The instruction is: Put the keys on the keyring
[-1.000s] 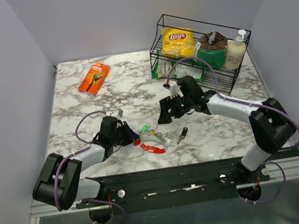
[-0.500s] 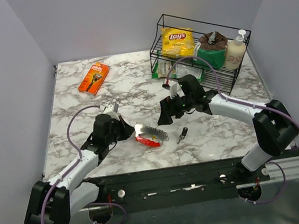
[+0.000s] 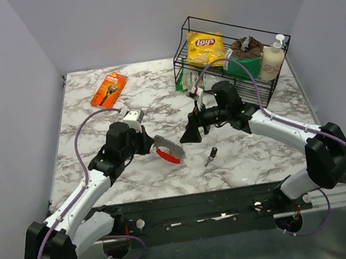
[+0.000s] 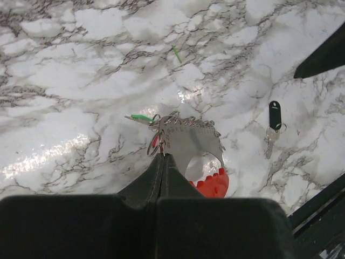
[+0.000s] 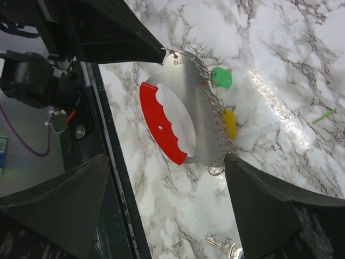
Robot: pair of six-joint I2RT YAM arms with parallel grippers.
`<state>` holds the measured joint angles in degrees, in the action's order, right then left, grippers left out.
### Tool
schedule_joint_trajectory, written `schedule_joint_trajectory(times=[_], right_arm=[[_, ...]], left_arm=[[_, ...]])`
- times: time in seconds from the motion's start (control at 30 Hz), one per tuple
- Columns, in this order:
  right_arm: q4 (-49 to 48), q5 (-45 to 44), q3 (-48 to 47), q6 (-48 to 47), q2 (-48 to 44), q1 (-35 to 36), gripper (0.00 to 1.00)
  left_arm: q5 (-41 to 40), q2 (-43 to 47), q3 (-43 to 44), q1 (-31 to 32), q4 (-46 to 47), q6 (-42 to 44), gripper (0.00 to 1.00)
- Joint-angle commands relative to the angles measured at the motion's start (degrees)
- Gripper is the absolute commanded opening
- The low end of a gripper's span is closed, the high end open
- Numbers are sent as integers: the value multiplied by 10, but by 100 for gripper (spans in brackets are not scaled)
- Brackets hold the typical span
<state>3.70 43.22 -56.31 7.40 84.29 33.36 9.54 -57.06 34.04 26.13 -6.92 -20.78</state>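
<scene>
My left gripper is shut on one corner of the keyring, a grey metal plate with a curved red side, and holds it tilted above the marble. In the left wrist view the closed fingertips pinch the keyring by a cluster of small rings. Keys with a green head and a yellow head hang along the edge of the keyring. A black-headed key lies loose on the table. My right gripper hangs open to the right of the keyring, nothing between its fingers.
A black wire basket at the back right holds a yellow chips bag, a green packet and a pump bottle. An orange package lies at the back left. A thin green strip lies on the marble.
The left gripper has closed on the keyring and lifted it off the table, carrying it up and back. The right gripper has shifted slightly and stayed open.
</scene>
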Motion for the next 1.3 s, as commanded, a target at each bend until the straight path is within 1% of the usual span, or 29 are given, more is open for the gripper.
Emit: schedule_joint_trajectory(times=[0.0, 0.17, 0.2, 0.23, 0.3, 0.4, 0.53, 0.57, 0.63, 0.67, 0.73, 0.77, 0.97, 1.0, 1.07, 1.1, 1.13, 1.17, 1.2, 1.27], right_arm=[[-32, 58, -9, -25, -22, -1, 95], [-72, 87, -14, -28, -37, -1, 95], [-83, 92, -17, -27, -38, -1, 95], [-90, 97, -17, -25, -38, -1, 94], [-106, 114, -18, -20, -40, -1, 94], [-118, 125, -20, -17, -40, -1, 94], [-144, 141, -18, -7, -39, -1, 91], [-150, 152, -18, 1, -39, 0, 86], [-164, 164, -17, 7, -36, 1, 81], [-164, 168, -18, 11, -36, 2, 76], [-164, 171, -18, 13, -36, 6, 73], [-164, 171, -18, 13, -36, 7, 71], [-143, 146, -13, -4, -38, 25, 73], [-136, 132, -16, -10, -37, 27, 73], [-110, 115, -23, -20, -35, 32, 73], [-104, 99, -23, -21, -35, 33, 73], [-101, 93, -21, -21, -34, 34, 74], [-99, 85, -20, -23, -33, 35, 75], [-97, 65, -18, -23, -29, 35, 77], [-94, 55, -16, -29, -21, 38, 79]], left_arm=[[4, 53, 25, 30, -17, 102, 0], [33, 93, 30, 45, -17, 193, 0], [42, 96, 31, 46, -23, 205, 0], [77, 99, 32, 49, -24, 227, 0], [88, 109, 31, 59, -17, 260, 0], [93, 128, 23, 73, 5, 271, 0], [117, 140, 19, 78, 29, 265, 0], [129, 143, 18, 78, 33, 264, 0], [142, 144, 15, 80, 41, 260, 0], [142, 144, 14, 81, 44, 251, 0], [120, 141, 16, 81, 49, 226, 0], [109, 135, 18, 81, 49, 192, 0], [139, 110, 20, 83, 77, 166, 0], [134, 107, 18, 83, 82, 156, 0], [87, 100, 23, 83, 70, 144, 0], [72, 96, 38, 83, 53, 142, 0], [56, 90, 48, 83, 13, 144, 0], [21, 79, 58, 83, -5, 142, 0], [12, 72, 79, 83, -26, 141, 0], [-12, 59, 98, 83, -76, 125, 0]])
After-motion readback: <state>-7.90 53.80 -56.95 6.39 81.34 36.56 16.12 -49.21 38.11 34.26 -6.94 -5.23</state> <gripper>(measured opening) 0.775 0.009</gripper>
